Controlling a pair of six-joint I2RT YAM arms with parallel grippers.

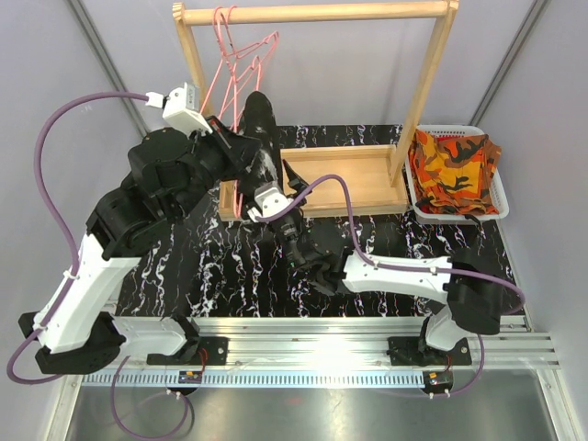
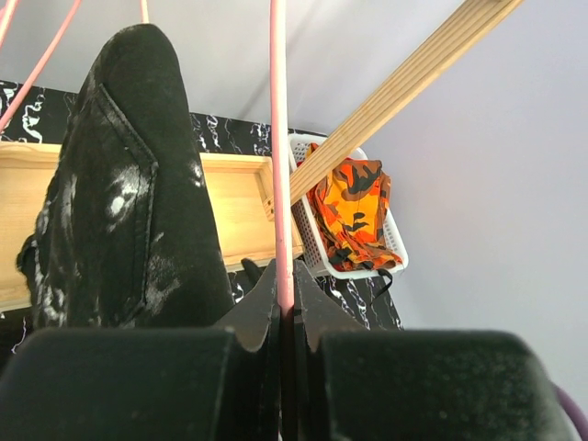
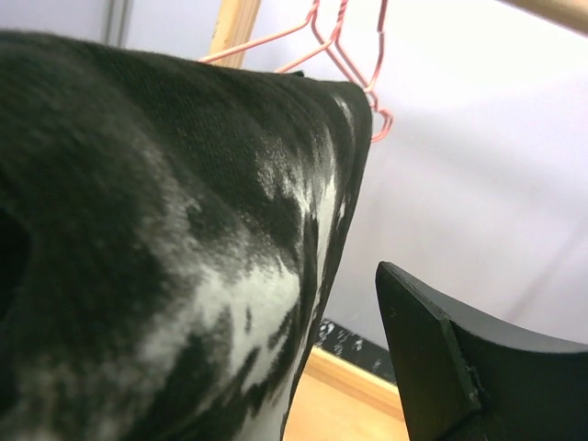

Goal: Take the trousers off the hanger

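Note:
The black trousers with white speckles [image 1: 258, 118] hang on a pink wire hanger [image 1: 241, 170] under the wooden rack's top bar [image 1: 312, 12]. My left gripper [image 1: 235, 149] is shut on the hanger's wire [image 2: 282, 184], with the trousers [image 2: 119, 211] just to its left. My right gripper [image 1: 287, 180] is open beside the trousers [image 3: 184, 230]. One finger [image 3: 441, 367] shows right of the cloth edge; the other is hidden behind the cloth. The camouflage trousers [image 1: 454, 165] lie in a white basket [image 1: 502, 195] at the right. The red pair is out of view.
Empty pink hangers [image 1: 241, 46] hang at the bar's left end. The rack's wooden base tray [image 1: 354, 175] sits on the black marbled mat [image 1: 230, 276]. The rack's right post [image 1: 424, 92] stands next to the basket. Grey walls surround the table.

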